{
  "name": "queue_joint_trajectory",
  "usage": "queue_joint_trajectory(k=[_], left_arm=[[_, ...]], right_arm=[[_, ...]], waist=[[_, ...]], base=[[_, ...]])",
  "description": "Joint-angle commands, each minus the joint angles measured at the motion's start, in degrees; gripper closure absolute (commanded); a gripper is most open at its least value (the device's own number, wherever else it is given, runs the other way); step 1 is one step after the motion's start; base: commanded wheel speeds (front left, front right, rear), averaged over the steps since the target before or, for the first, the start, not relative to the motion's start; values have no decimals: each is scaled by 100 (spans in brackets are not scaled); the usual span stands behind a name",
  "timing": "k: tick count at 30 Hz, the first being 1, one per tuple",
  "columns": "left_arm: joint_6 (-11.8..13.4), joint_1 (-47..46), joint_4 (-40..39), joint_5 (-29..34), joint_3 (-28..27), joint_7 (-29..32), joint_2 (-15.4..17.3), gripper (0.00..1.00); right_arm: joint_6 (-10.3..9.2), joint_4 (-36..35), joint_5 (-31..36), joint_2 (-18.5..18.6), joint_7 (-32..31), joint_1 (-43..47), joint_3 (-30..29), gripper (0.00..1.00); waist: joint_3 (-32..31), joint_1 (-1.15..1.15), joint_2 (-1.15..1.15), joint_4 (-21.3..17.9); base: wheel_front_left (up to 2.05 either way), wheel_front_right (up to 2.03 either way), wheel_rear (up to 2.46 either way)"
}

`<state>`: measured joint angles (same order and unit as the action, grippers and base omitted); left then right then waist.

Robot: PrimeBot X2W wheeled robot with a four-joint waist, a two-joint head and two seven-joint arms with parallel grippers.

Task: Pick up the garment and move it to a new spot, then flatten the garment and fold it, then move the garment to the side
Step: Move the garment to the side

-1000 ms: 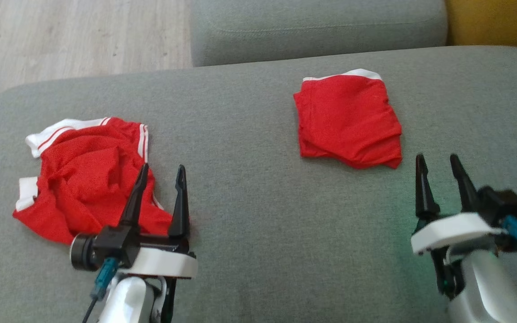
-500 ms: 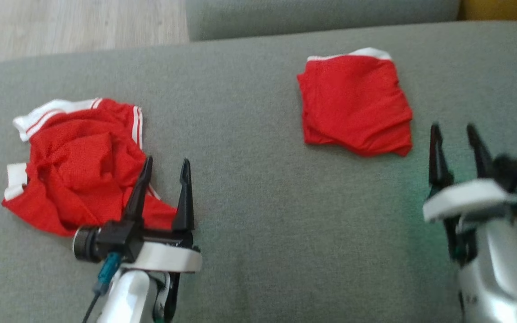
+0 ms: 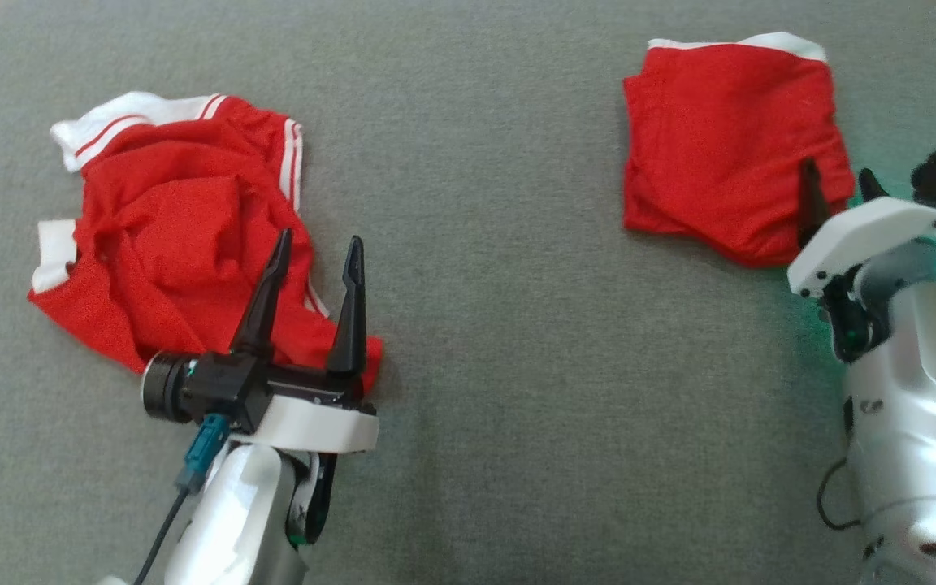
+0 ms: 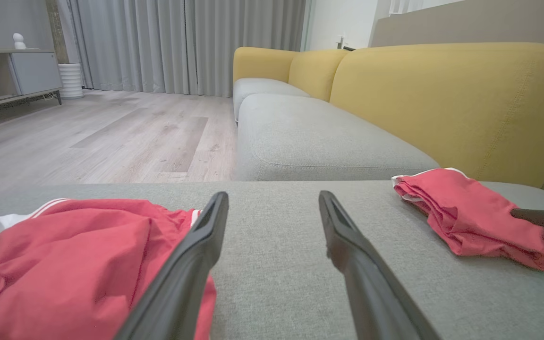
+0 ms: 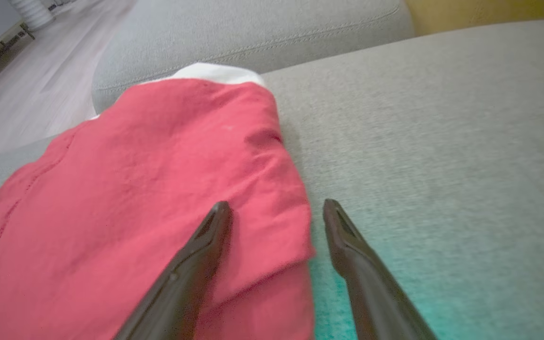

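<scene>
A: Crumpled garment (image 3: 167,236), where?
B: Left on the sofa seat (image 3: 500,244). Bunched up, red with white striped trim. No clear long axis.

A: And from the left end effector (image 3: 318,240)?
B: Just left and far of it. Fingers apart, gripping nothing. Left finger over the near right hem, gap aimed at bare seat. Probably needs a shift left before any pinch.

A: Folded garment (image 3: 728,138)?
B: Far right, well apart from the crumpled garment. Neat, close to square, with a white band along the far edge and layers showing at the near edge.

A: Nearer arm there?
B: Right end effector (image 3: 837,172), plainly. Fingers apart, astride the near right corner, one over red cloth and the other over seat. Touching or not, cannot tell.

A: Step in hand?
B: Hard to call. Either sliding the folded garment aside or starting on the crumpled one. Likelier the former, judging by the right arm's place.
</scene>
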<state>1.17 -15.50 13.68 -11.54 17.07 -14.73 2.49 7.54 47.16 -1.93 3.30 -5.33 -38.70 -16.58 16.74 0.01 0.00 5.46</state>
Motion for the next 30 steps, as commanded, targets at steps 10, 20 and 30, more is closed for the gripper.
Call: queue_joint_trajectory(k=[10, 20, 30], left_arm=[[16, -301, -145, -21, -110, -27, 39, 0], [82, -259, -167, -93, -194, -27, 39, 0], [66, -266, -295, -87, -341, -27, 39, 0]], right_arm=[[-5, 1014, 394, 220, -293, -811, 258, 100], [-5, 1276, 601, 914, 52, -1218, 1560, 100], [-5, 1221, 307, 2605, 184, -1076, 3455, 100]], waist=[[182, -1, 0, 182], [-4, -1, 0, 23], [74, -1, 0, -29]], base=[[0, 0, 0], [0, 0, 0], [0, 0, 0]])
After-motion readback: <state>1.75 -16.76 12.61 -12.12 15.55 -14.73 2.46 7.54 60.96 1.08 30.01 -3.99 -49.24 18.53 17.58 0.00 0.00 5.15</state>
